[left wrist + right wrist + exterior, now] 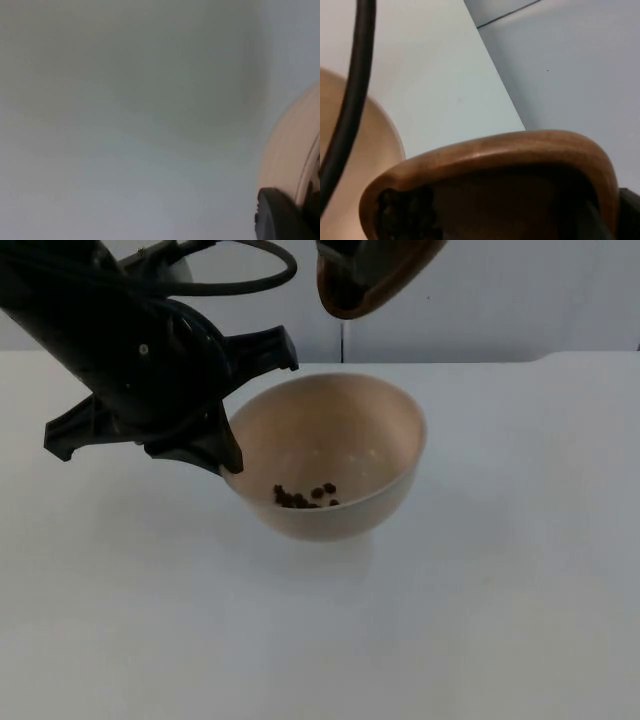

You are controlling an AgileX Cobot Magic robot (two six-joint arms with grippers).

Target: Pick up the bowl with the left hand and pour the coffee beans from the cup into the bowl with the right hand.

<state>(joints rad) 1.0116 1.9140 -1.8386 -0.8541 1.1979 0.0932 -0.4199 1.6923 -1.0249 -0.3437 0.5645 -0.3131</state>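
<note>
A pale beige, round plastic bowl [335, 455] is held up above the white surface [480, 620], gripped at its left rim by the robot's left hand [232, 410], whose black fingers [262, 348] close on the rim's edge, their tips pinched together. A small cluster of dark coffee beans [305, 496] lies low inside the bowl, toward its near wall. In the left wrist view the bowl's curved beige wall [295, 145] stands right beside a black fingertip [280, 215], with the surface [125, 165] spreading away behind it. Above and beyond the bowl's far rim, a brown, glossy wooden cup [372, 275] hangs tipped, its dark mouth turned down toward the bowl, well apart from it. The right wrist view shows the cup's thick rounded brown rim [495, 155] close up, a dark clump of beans [405, 212] lodged inside at one end, the bowl [365, 165] below it and the grey partition wall [570, 65] beyond the surface's edge. The right hand carries the cup, though how its fingers stand on it cannot be made out.
</note>
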